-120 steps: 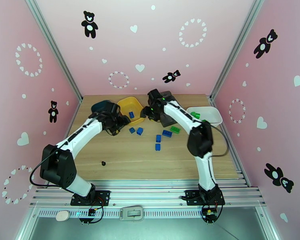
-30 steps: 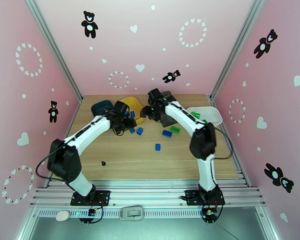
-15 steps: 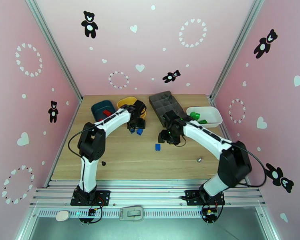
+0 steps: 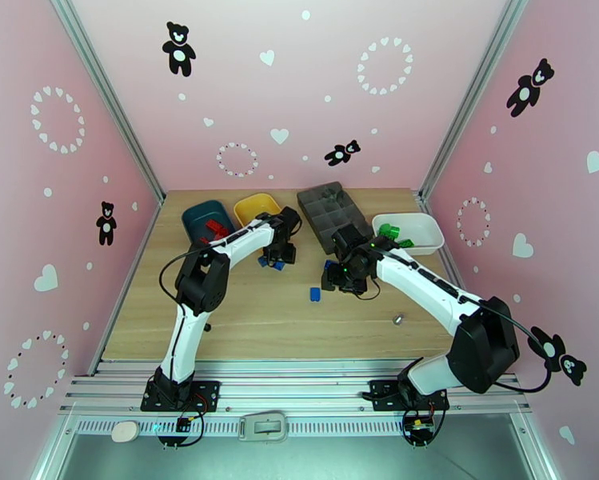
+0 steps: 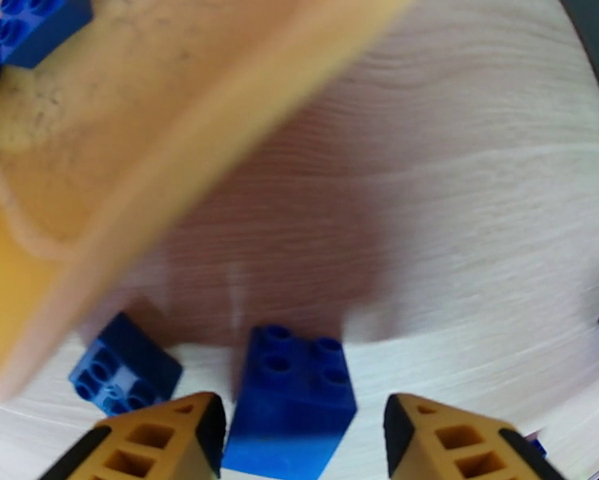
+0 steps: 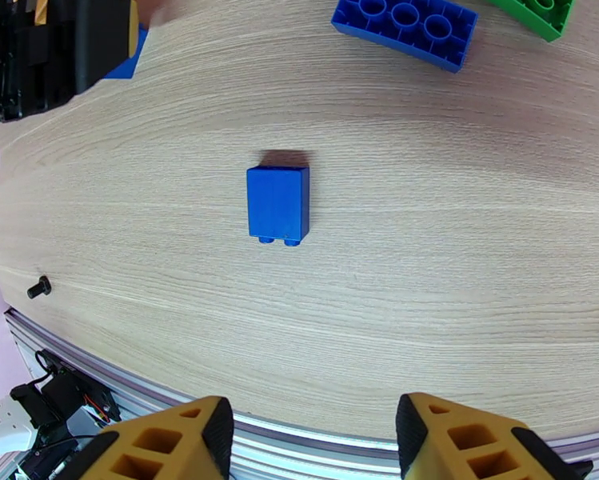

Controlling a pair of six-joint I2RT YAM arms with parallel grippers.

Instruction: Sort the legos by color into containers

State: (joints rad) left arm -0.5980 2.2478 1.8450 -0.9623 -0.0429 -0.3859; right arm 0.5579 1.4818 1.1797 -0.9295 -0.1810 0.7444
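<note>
While left gripper (image 5: 299,418) and right gripper (image 6: 311,426) gape, teal tray (image 4: 195,215) holds red legos (image 4: 213,226), white tray (image 4: 427,226) green legos (image 4: 389,230)

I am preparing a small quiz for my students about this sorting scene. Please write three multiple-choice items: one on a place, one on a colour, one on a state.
1. Where do the red legos lie?
A. in the dark teal tray
B. in the white tray
C. in the grey compartment tray

2. What colour is the brick between the fingers of the left hand?
A. red
B. green
C. blue

3. How is the right hand?
A. shut on a green brick
B. open and empty
C. shut on a blue brick

Answers:
1 A: the top view shows the red pieces inside the dark teal tray.
2 C: the left wrist view shows a blue studded brick between the two fingers.
3 B: the right wrist view shows the fingers apart with nothing between them.
</note>
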